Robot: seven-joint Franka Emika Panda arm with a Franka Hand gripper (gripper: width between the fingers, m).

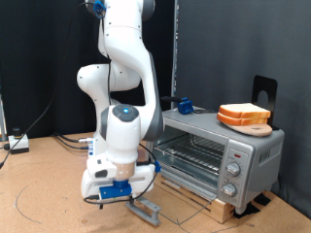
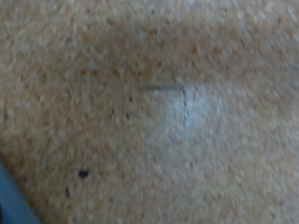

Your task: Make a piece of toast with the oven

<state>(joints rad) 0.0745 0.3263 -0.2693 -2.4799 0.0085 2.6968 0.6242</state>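
Exterior view: the white arm (image 1: pixel 121 87) was folded low, with the hand (image 1: pixel 115 192) down close to the brown tabletop (image 1: pixel 49 184), on the exterior view's left of the oven (image 1: pixel 219 155). The fingers were partly hidden behind the blue fitting on the wrist, but the hand was open. Nothing showed between the fingers.

The oven door (image 1: pixel 148 207) lay swung down flat in front of the oven, its grey bar handle just below the hand. The wire rack (image 1: pixel 194 152) was visible inside the open cavity; no bread showed on it. Two knobs (image 1: pixel 231 177) sat on the panel at the exterior view's right of the opening.

The piece of toast (image 1: pixel 245 111) lay on top of the oven, towards its right end, stacked with a second slice on a round wooden board (image 1: pixel 251 127). It was well apart from the hand. A small blue object (image 1: pixel 182 104) sat at the back left of the oven top.

Wrist view: blurred, speckled tabletop surface (image 2: pixel 149 84) with a faint dark line mark (image 2: pixel 163 91). A dark blue-grey edge (image 2: pixel 14 201) intruded at one corner; it could not be identified.
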